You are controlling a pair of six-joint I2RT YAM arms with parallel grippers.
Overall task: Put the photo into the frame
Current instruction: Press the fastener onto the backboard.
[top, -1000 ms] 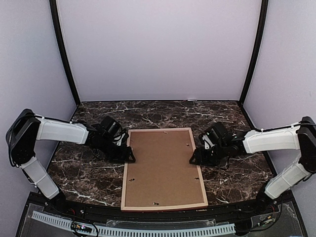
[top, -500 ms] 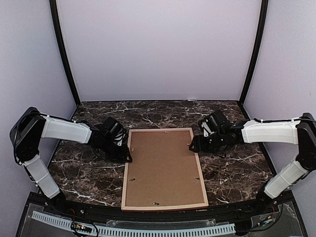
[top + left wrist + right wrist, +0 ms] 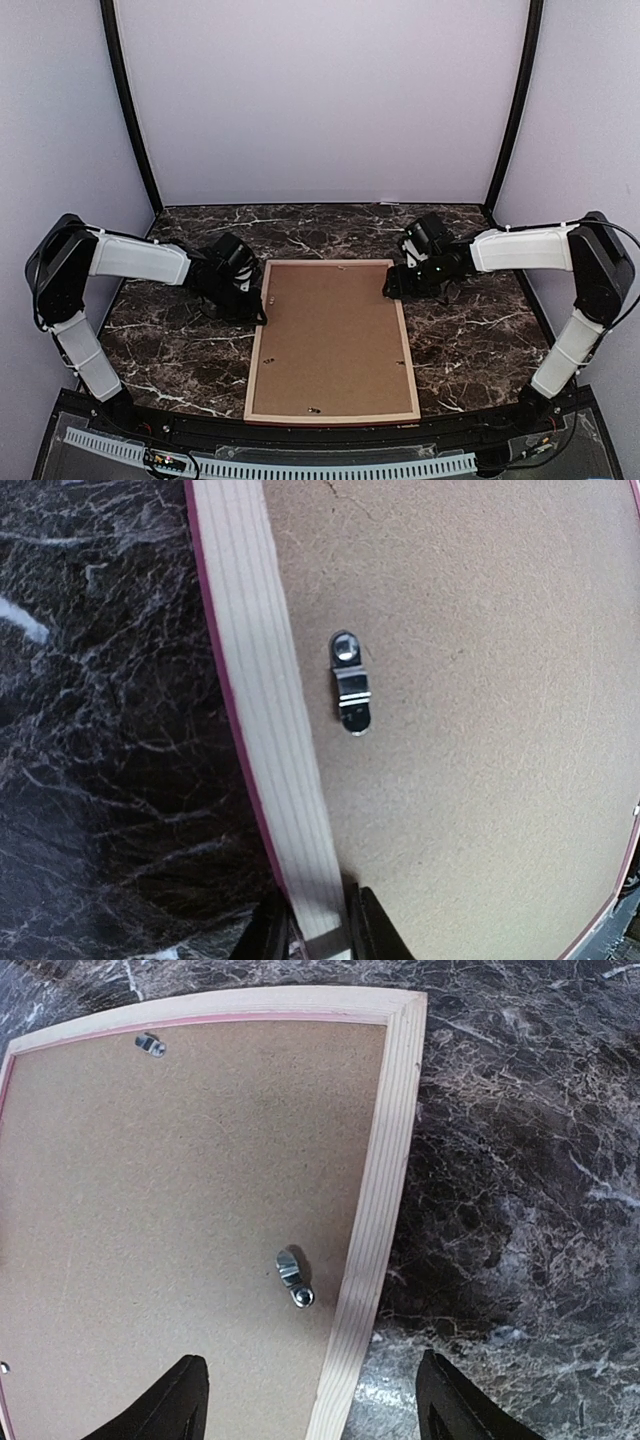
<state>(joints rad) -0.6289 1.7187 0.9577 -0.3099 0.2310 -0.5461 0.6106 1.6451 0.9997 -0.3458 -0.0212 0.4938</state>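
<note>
Top external view, saw frame (image 3: pixel 330 418) face down on marble table (image 3: pixel 480 340), backing board (image 3: pixel 330 340) up, left gripper (image 3: pixel 320 935) clenched on its left rail, right gripper (image 3: pixel 318 1400) spread astride right rail.

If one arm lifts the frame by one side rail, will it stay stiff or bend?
Probably stiff: the frame has wooden rails, and a brown backing board fills it. It looks thin and wide, so lifted by one rail it may twist slightly. Pushed, it would likely slide flat on the smooth table.
</note>
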